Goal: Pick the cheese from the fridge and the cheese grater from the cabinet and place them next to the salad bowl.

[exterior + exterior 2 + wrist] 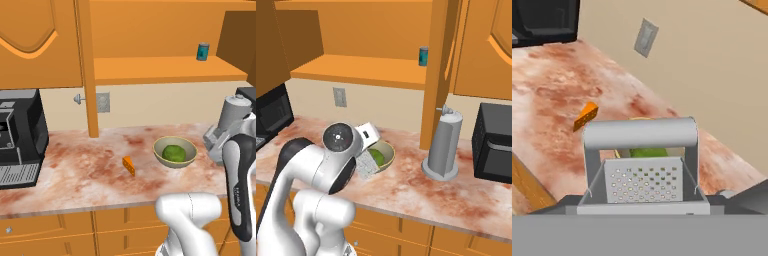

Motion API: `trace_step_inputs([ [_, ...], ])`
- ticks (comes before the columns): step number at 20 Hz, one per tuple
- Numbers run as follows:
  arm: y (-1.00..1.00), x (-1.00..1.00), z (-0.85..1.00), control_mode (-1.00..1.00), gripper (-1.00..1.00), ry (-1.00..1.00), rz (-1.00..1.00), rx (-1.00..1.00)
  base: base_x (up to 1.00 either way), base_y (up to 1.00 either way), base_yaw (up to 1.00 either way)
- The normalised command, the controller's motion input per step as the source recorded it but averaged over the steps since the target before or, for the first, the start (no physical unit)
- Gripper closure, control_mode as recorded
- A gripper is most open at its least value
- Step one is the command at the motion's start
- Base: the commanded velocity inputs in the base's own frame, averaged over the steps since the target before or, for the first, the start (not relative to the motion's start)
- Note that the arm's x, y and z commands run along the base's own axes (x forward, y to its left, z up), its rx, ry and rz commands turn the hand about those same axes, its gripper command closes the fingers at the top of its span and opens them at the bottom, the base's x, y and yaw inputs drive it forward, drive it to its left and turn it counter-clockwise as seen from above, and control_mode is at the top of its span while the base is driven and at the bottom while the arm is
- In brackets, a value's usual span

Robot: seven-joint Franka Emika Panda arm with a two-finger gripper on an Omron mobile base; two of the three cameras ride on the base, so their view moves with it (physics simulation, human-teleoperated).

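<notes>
We hold the stiff, light cheese grater [644,172] in wide-set jaws, its loop handle at twelve o'clock, best gripped by its flat sides.

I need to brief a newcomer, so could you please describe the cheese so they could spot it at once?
Start at the reddish marble counter under the orange wall cabinets. Near its middle sits an olive-green salad bowl holding a leafy ball. The cheese lies on the bare stone just left of that bowl, apart from it: a small orange-yellow wedge, much smaller than the bowl.
</notes>
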Motion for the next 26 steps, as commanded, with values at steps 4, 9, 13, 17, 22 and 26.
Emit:
trace_step_inputs([
  [4,-0.23,-0.23,-1.00,-1.00,1.00,-0.13,0.04,-0.02,0.00,0.00,0.00],
  [9,-0.13,-0.74,-0.99,-1.00,1.00,-0.25,0.08,0.00,0.00,0.00,0.00],
  [13,0.00,-0.93,-0.85,-1.00,1.00,-0.32,0.06,0.00,0.00,0.00,0.00],
  [17,-0.05,-0.45,-0.52,-1.00,1.00,-0.21,0.03,0.04,0.00,0.00,0.00],
  [22,-0.21,0.09,-0.23,-1.00,1.00,-0.11,0.17,0.23,0.00,0.00,0.00],
  [26,-0.12,0.31,-0.01,-1.00,1.00,-0.16,0.18,0.25,0.00,0.00,0.00],
])
